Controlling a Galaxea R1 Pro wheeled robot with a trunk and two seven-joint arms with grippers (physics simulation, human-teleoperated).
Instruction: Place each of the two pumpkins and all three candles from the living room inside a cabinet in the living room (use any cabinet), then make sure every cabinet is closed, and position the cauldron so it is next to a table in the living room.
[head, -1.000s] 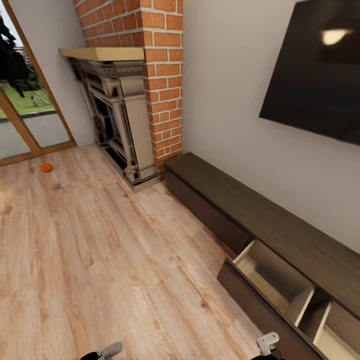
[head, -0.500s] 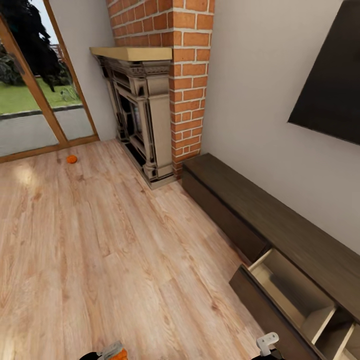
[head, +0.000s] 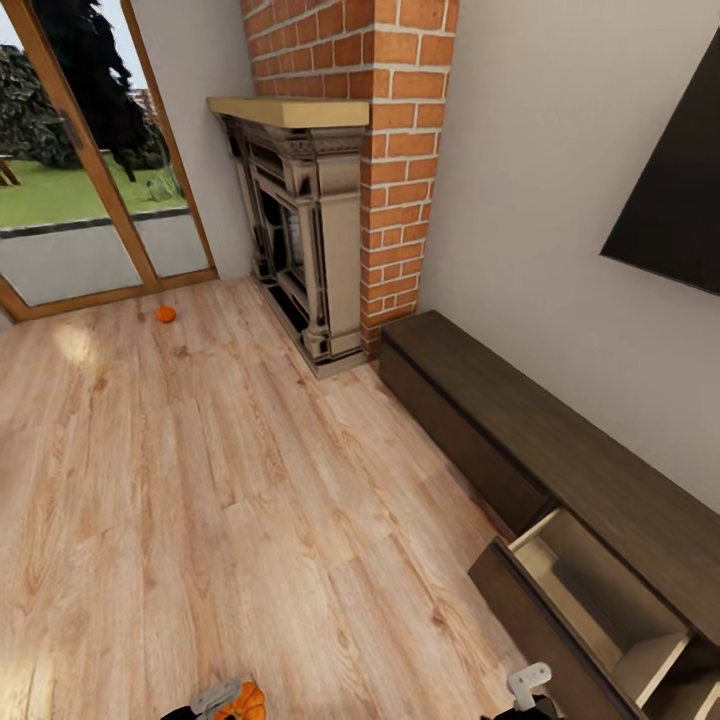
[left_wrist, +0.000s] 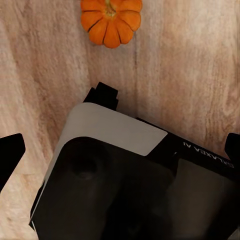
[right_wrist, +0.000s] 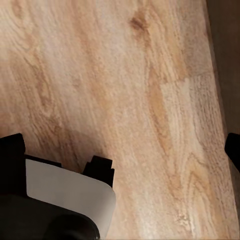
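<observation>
Floor (head: 200, 480): pale wood-grain planks with knots and streaks, matte, running from the glazed door to the robot's base. Wall plain off-white, with a flat black screen (head: 675, 190) mounted on it at an angle in the head view.

Fireplace (head: 310, 230): red brick chimney column with pale mortar lines, a carved stone surround with fluted pilasters and a dark firebox, topped by a flat light-wood mantel. Glazed door (head: 90, 230) with a warm wooden frame stands beside it; grass and dark trees show through the panes.

Cabinet (head: 540, 450): long, low, dark-brown wood-grain box against the wall just beside the brick column, flat top, handleless fronts. The far front is flush and closed. One drawer (head: 590, 600) near the robot is pulled out, pale beige inside, with an upright divider; no contents seen in it.

Left end effector (left_wrist: 120, 145): black fingertips visible at both picture edges of the left wrist view, set wide apart with nothing between them, so released. It hangs over the robot's rounded grey-and-black body.

Right end effector (right_wrist: 125, 145): black tips likewise far apart above bare floor, released.

Near pumpkin (left_wrist: 111, 20): orange, ribbed, squat, short dark stem, resting on the floor just ahead of the robot's base, also at the lower edge of the head view. Far pumpkin (head: 165, 314): small orange blob on the floor near the door frame, well apart from the cabinet.
</observation>
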